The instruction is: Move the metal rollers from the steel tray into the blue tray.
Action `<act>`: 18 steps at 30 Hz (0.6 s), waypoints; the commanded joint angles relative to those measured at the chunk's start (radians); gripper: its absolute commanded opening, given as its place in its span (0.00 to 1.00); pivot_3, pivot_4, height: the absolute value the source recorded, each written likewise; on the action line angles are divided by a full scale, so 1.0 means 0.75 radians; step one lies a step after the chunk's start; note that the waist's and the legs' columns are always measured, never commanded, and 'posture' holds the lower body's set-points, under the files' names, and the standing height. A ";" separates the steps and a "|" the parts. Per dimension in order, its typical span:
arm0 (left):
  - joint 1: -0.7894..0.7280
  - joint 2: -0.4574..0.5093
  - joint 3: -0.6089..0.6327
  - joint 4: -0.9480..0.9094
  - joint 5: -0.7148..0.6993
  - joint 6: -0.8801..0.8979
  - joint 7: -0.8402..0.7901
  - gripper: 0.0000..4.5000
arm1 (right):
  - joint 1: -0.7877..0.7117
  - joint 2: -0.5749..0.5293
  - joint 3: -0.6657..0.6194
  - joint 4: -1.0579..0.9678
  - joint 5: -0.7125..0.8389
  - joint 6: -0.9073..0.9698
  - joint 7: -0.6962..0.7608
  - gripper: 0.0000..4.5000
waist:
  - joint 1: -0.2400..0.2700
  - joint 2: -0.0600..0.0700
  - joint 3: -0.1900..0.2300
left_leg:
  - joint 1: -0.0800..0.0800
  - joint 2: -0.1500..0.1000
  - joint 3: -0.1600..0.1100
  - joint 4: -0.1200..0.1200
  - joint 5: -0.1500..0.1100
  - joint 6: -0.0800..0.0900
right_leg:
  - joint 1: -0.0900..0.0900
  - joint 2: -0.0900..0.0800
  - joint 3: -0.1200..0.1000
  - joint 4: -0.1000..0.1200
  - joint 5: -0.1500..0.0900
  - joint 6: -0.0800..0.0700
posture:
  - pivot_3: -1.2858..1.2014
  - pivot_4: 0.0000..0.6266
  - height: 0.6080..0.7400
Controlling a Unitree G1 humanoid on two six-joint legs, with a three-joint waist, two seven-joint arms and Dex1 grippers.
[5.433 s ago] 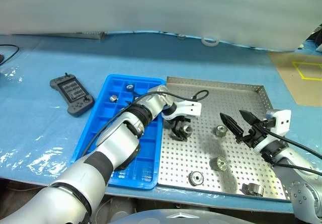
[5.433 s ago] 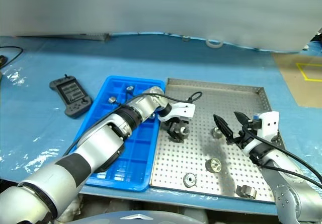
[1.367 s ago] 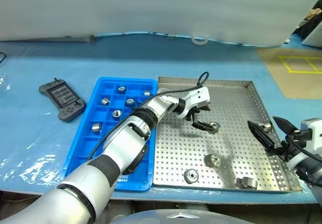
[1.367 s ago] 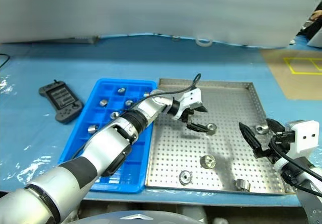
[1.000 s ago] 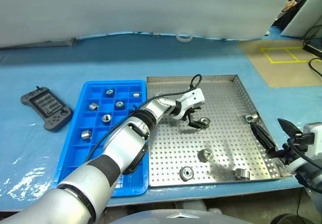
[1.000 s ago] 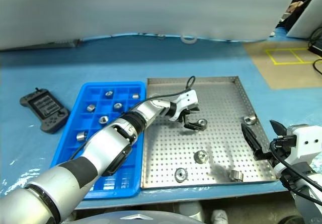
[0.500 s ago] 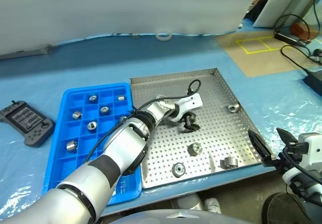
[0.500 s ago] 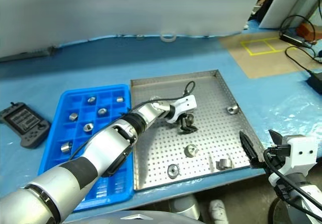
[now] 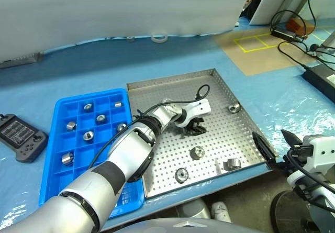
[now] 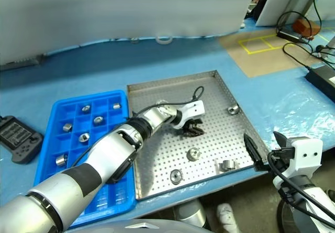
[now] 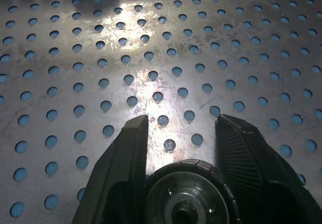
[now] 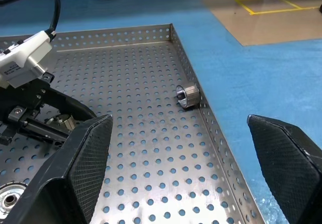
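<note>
A metal roller (image 11: 184,204) sits clamped between the two fingers of the left claw (image 9: 194,129), low over the middle of the steel tray (image 9: 209,76). Four more rollers lie loose in that tray: one (image 9: 234,107) by its right rim, three nearer the front. The right claw (image 10: 261,148) hangs spread wide and empty past the tray's near right corner. The blue tray (image 9: 57,148), left of the steel one, has several rollers in its compartments.

Left tool (image 9: 194,130) reaches across, fingers pinched; right tool (image 9: 272,144) raised, fingers spread wide.
</note>
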State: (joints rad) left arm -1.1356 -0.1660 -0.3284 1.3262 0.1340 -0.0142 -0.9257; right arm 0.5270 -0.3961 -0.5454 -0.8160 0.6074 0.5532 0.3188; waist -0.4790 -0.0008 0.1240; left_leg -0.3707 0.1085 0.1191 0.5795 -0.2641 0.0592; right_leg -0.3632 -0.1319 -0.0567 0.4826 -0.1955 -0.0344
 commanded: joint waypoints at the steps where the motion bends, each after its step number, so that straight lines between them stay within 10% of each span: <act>1: -0.045 -0.262 0.082 -0.033 -0.065 0.001 -0.010 0.41 | -0.029 -0.034 -0.002 0.013 0.008 -0.007 0.018 1.00 | 0.001 0.001 0.000 | 0.000 0.000 0.000 0.000 0.000 0.000 | 0.000 0.000 0.000 0.000 0.000 0.000 | 0.24 0.24 1.00; 9: -0.194 -0.158 0.274 -0.153 -0.243 -0.019 -0.120 0.41 | -0.181 -0.114 0.047 0.125 0.007 0.002 0.061 1.00 | 0.015 0.002 0.004 | -0.003 -0.004 0.000 0.000 0.001 0.003 | -0.001 -0.010 -0.009 0.001 0.006 -0.007 | 0.28 0.24 1.00; 18: -0.048 0.330 0.337 -0.575 -0.314 0.065 -0.410 0.41 | -0.536 -0.289 0.146 0.246 0.111 0.088 0.187 1.00 | 0.050 0.002 0.005 | -0.002 -0.008 0.000 0.002 0.001 0.011 | 0.001 -0.021 -0.021 0.007 0.012 -0.002 | 0.35 0.24 1.00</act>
State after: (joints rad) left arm -1.1879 0.0393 -0.0922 0.9712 -0.0844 0.0152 -1.1996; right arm 0.1576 -0.5924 -0.4399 -0.6355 0.6680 0.6132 0.4384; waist -0.4417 0.0009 0.1275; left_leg -0.3708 0.1028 0.1189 0.5810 -0.2629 0.0676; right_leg -0.3618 -0.1484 -0.0745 0.4902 -0.1861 -0.0360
